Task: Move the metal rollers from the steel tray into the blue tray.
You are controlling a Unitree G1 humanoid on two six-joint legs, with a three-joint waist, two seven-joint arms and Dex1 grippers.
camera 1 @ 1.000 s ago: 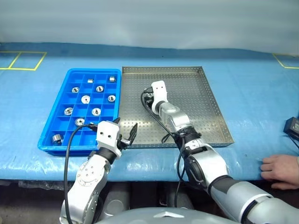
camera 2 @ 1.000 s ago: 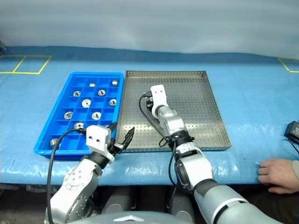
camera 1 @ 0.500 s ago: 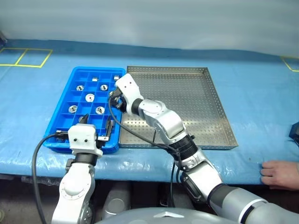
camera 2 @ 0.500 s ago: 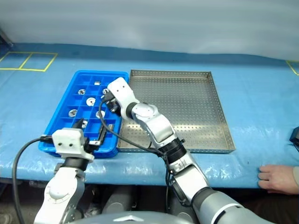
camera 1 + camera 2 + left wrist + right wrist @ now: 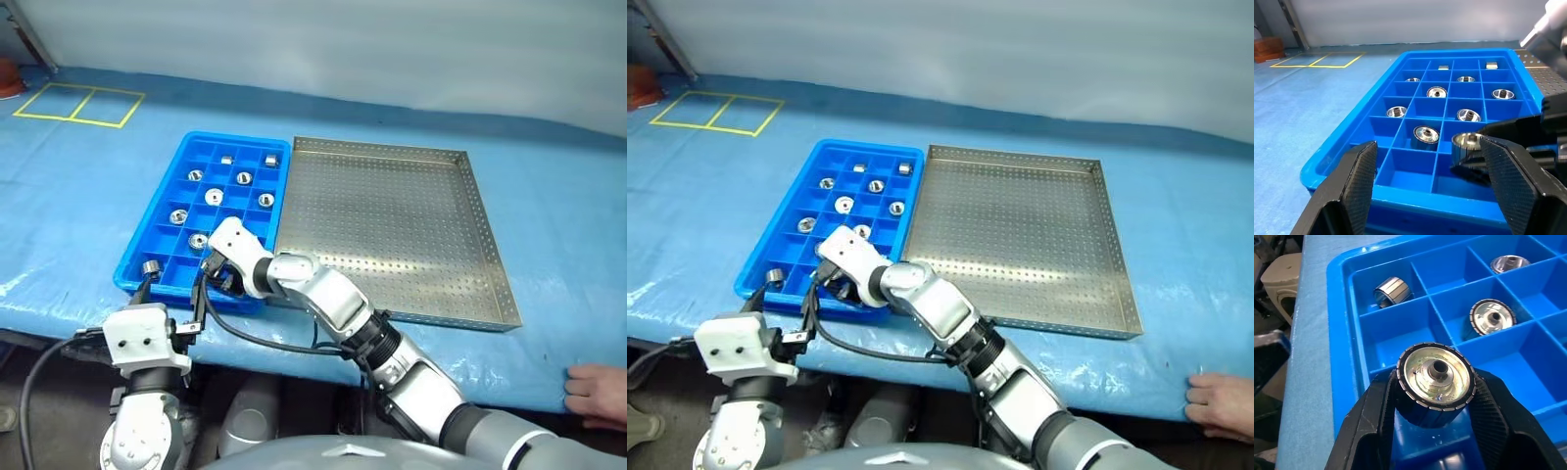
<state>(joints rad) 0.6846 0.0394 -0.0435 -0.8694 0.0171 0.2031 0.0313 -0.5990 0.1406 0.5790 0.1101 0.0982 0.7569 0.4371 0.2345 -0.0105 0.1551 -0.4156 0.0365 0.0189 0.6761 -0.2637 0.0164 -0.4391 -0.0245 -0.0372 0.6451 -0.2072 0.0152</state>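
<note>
As the steel tray [image 5: 392, 230] lies bare, the right tool [image 5: 1435, 404] pinches the last roller [image 5: 1436, 382] over the blue tray's [image 5: 132, 279] near row for dropping; left tool [image 5: 1430, 191] spread, idle.

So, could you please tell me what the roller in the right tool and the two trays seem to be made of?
Roller: polished metal, probably steel; mirror-bright face, ridged rim.
Blue tray: likely moulded plastic; uniform glossy blue, thin dividers.
Steel tray: dull grey sheet metal, evenly perforated floor, folded rim.
</note>
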